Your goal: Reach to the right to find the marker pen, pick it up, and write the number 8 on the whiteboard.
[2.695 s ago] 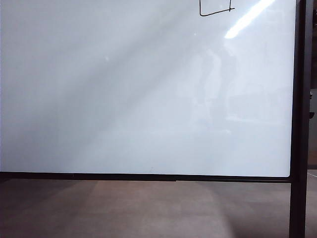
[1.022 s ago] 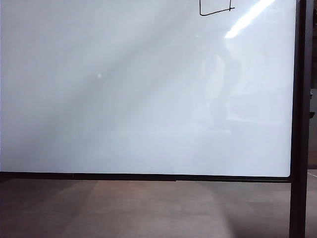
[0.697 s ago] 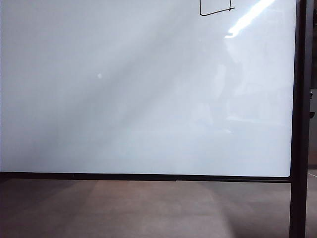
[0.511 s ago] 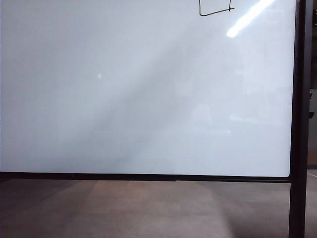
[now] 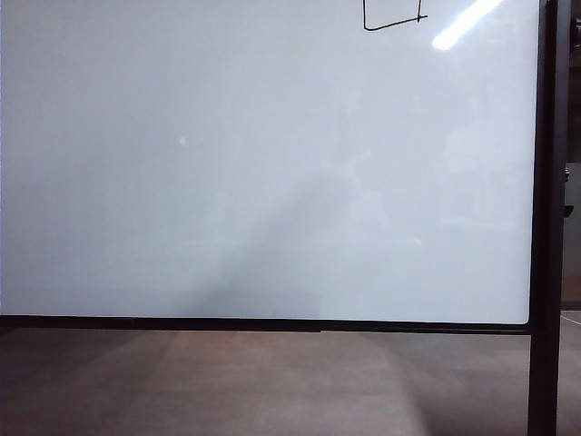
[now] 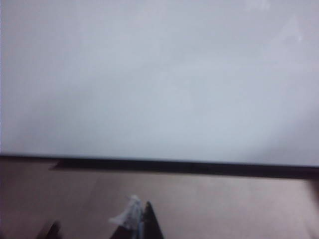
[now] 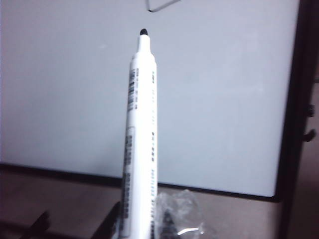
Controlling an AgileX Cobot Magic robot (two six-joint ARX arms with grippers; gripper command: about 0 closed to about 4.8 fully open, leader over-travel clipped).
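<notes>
A glossy whiteboard filled nearly the whole exterior view, edged by a thin black frame along its foot and a black upright post on the right. Brownish floor ran beneath it, and a bright streak of reflected ceiling light crossed the board's upper right corner, with dim reflections of the room below it. Near the top edge, just left of that glare, thin black marker lines formed the square-cornered lower loop of the number 8; the upper part was cut off by the picture's edge.

In the right wrist view, the right end effector gripped a white marker pen low on its barrel, the uncapped black tip pointing toward the board and standing clear of it, below the drawn lines. Black print ran in blocks down the barrel, too blurred to read. Crumpled clear plastic sat beside the fingers.

The left end effector was closed and empty, low before the board's bottom frame, a scrap of white material clinging to its tip.
</notes>
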